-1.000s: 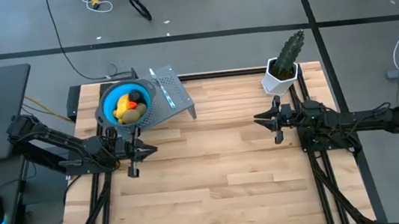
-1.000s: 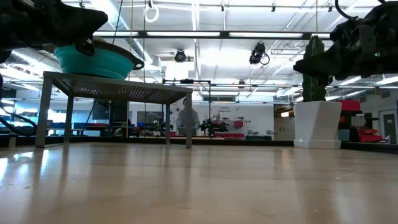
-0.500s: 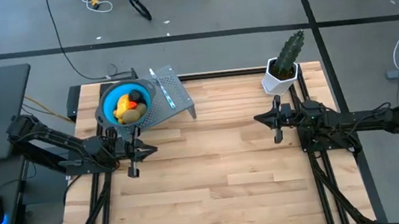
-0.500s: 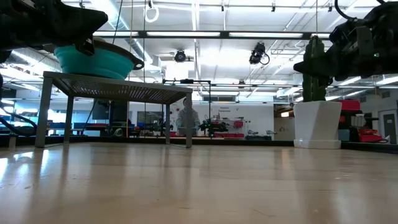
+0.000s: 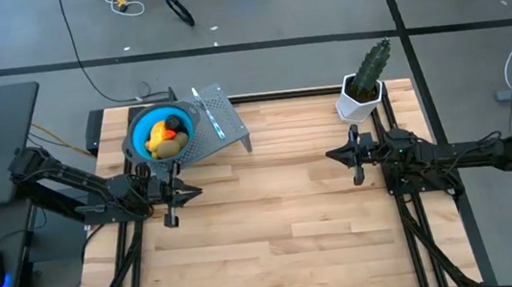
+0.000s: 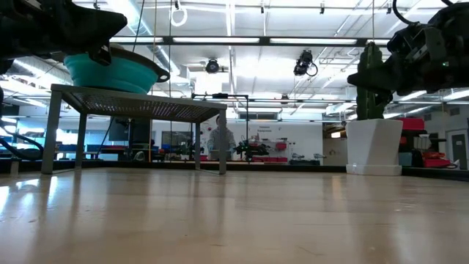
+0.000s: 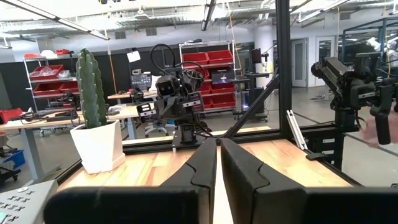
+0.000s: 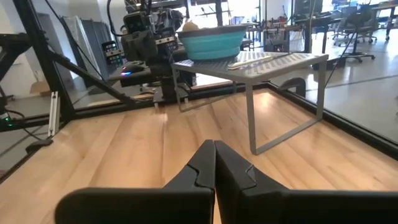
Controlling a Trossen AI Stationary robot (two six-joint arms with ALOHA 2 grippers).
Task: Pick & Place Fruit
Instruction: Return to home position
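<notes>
Right pincer (image 5: 330,157) nudges slightly at mid-right; left pincer (image 5: 194,191) parked, both closed, empty. Fruit (image 5: 167,139) sits in the bowl (image 5: 136,130), upper left, so the job looks finished.

Setting: robotics lab or workshop. Red bins (image 7: 214,59) sat on racks, strip lights (image 6: 242,40) lined the open ceiling, cables (image 5: 81,47) crossed the floor (image 5: 318,11).
</notes>
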